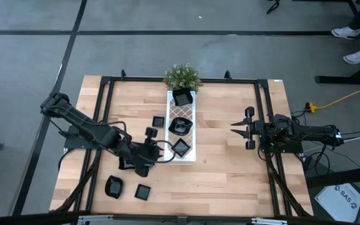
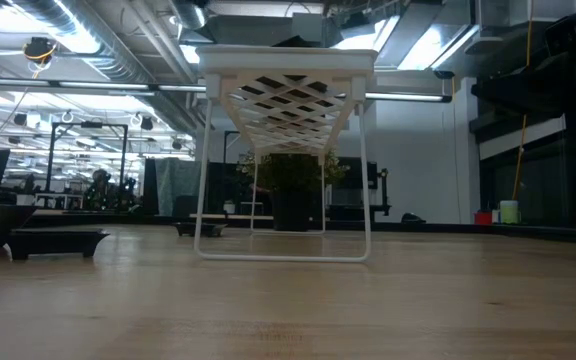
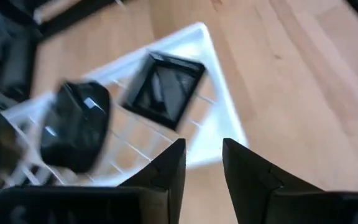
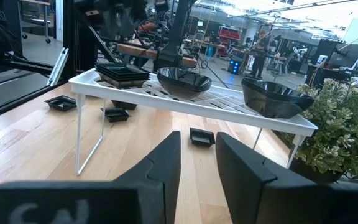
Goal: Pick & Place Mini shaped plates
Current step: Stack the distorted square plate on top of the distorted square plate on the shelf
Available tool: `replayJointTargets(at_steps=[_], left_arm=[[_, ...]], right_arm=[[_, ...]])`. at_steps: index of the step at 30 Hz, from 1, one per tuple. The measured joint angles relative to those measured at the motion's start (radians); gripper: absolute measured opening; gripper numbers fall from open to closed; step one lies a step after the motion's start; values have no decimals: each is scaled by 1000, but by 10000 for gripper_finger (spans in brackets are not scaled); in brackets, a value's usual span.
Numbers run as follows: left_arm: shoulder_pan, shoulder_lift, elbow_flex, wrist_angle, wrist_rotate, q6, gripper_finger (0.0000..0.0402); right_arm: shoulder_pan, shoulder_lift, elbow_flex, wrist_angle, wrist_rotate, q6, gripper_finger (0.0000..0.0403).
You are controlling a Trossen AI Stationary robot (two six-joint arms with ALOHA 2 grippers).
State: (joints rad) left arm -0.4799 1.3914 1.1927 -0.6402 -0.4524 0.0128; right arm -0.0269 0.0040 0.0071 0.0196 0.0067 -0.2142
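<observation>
Three glossy black mini shaped plates lie on the long white lattice tray (image 1: 192,156): a square one (image 1: 180,147) at its near end, a wavy-rimmed one (image 1: 180,126) in the middle and one (image 1: 182,97) at the far end. My left gripper (image 1: 165,152) hovers open just left of the tray's near end. In its wrist view the gripper (image 3: 204,146) has nothing between its fingers, and the square plate (image 3: 163,87) and a rounded one (image 3: 76,124) lie ahead. My right gripper (image 1: 233,128) waits open to the right of the tray.
Loose black plates rest on the table left of the tray (image 1: 158,120) and near the front left (image 1: 114,186) (image 1: 143,192). A small green potted plant (image 1: 182,76) stands at the tray's far end. The tray stands raised on thin white legs (image 2: 200,180).
</observation>
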Motion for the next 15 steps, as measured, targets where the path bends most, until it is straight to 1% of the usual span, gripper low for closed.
replayJointTargets(at_steps=[4,8,15], left_arm=[[-52,-12,0,-70,24,-153,98],[-108,-11,0,-133,69,-276,100],[-189,-11,0,-250,198,-503,94]], right_arm=[[0,0,0,0,0,0,102],[0,0,0,0,0,0,102],[0,0,0,0,0,0,102]])
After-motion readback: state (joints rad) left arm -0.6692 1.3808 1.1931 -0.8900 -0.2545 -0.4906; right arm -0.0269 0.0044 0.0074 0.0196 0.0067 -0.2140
